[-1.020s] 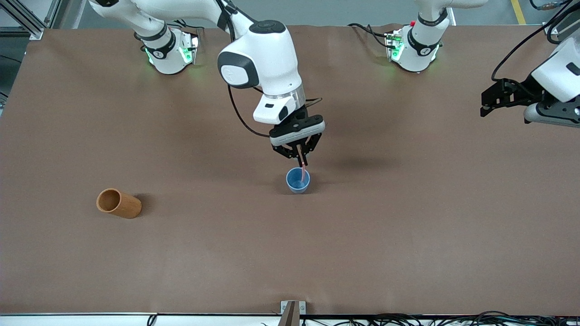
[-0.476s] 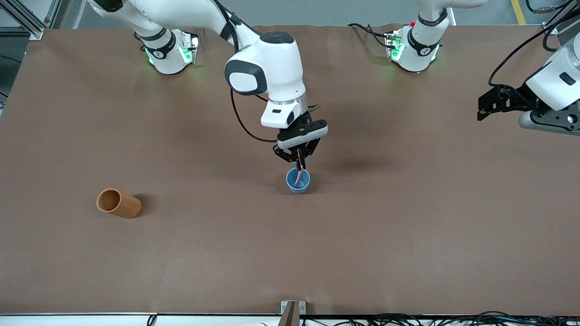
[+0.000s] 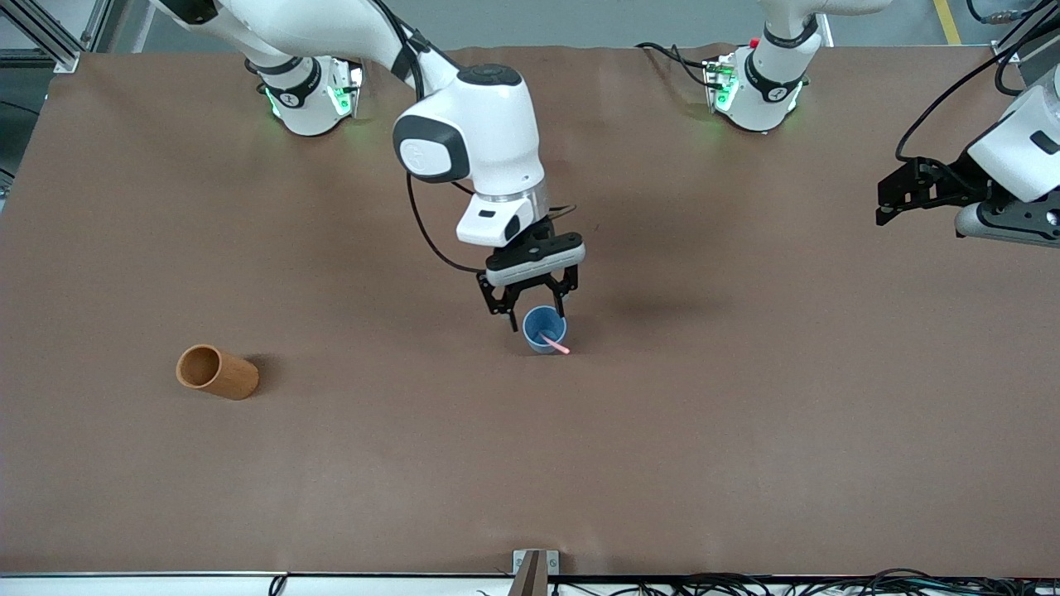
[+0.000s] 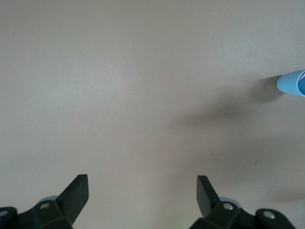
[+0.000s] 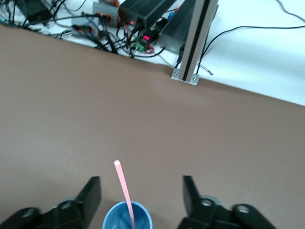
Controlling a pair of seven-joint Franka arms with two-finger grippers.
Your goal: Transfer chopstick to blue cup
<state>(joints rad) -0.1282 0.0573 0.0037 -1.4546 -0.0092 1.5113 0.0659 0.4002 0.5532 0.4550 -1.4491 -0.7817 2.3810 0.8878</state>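
The blue cup (image 3: 544, 329) stands upright near the middle of the table. The pink chopstick (image 3: 553, 343) rests in it, leaning over the rim toward the front camera. My right gripper (image 3: 530, 306) hangs open just over the cup, its fingers on either side and clear of the stick. In the right wrist view the chopstick (image 5: 123, 188) rises out of the blue cup (image 5: 116, 220) between the parted fingers of the right gripper (image 5: 141, 183). My left gripper (image 3: 884, 199) waits open in the air over the left arm's end of the table. The left wrist view shows the left gripper (image 4: 142, 180) holding nothing, with the cup's edge (image 4: 290, 83) far off.
An orange-brown cup (image 3: 217, 372) stands upright toward the right arm's end of the table, mouth facing up. A metal bracket (image 3: 534, 567) sits at the table edge nearest the front camera. Cables and electronics (image 5: 143, 28) lie past that edge.
My right gripper has opened and let go of the chopstick. The stick now leans in the blue cup toward the front camera. The right hand shifted slightly; the left arm barely moved.
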